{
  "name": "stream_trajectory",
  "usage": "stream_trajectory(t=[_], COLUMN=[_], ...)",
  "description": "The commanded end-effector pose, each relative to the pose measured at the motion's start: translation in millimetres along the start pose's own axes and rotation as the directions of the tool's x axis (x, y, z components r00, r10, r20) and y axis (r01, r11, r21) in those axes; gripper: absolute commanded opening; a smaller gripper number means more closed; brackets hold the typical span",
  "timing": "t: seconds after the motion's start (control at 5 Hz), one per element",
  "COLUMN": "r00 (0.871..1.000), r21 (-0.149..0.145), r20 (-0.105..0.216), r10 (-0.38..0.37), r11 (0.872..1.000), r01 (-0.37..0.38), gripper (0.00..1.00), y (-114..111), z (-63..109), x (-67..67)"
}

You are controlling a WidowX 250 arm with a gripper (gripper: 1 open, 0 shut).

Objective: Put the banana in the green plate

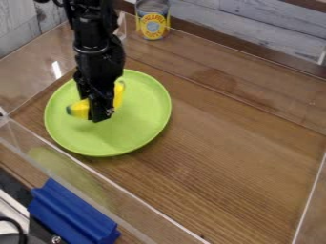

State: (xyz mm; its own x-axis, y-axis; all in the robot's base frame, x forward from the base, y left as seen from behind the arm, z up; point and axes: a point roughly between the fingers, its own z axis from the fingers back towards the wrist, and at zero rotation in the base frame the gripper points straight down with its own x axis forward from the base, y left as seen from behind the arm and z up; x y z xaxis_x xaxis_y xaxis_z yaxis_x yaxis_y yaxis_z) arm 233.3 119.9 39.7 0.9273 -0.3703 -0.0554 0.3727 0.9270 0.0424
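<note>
The lime-green plate point(137, 124) lies on the wooden table at the left. My black gripper point(95, 107) comes straight down over the plate's left half and is shut on the yellow banana point(82, 108). Parts of the banana show on both sides of the fingers, low over or resting on the plate; I cannot tell which. The arm hides the banana's middle.
A yellow-labelled can point(152, 25) stands at the back of the table. Clear plastic walls point(26, 143) fence the table at the left and front. A blue object point(71, 221) lies outside the front wall, lower left.
</note>
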Motion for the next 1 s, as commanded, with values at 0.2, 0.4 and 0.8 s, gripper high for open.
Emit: stream_trajectory(t=[0.2,0.4,0.8], r00=[0.999,0.999,0.998], r21=[0.022,0.016,0.009], r20=[0.035,0.038,0.056], r10=[0.013,0.02,0.042], r11=[1.0,1.0,0.999], r01=[-0.014,-0.021,-0.042], gripper=[0.0,1.0,1.0], y=[12.2,10.5,6.5], z=[5.0,8.6,21.9], x=[5.9,7.1,9.7])
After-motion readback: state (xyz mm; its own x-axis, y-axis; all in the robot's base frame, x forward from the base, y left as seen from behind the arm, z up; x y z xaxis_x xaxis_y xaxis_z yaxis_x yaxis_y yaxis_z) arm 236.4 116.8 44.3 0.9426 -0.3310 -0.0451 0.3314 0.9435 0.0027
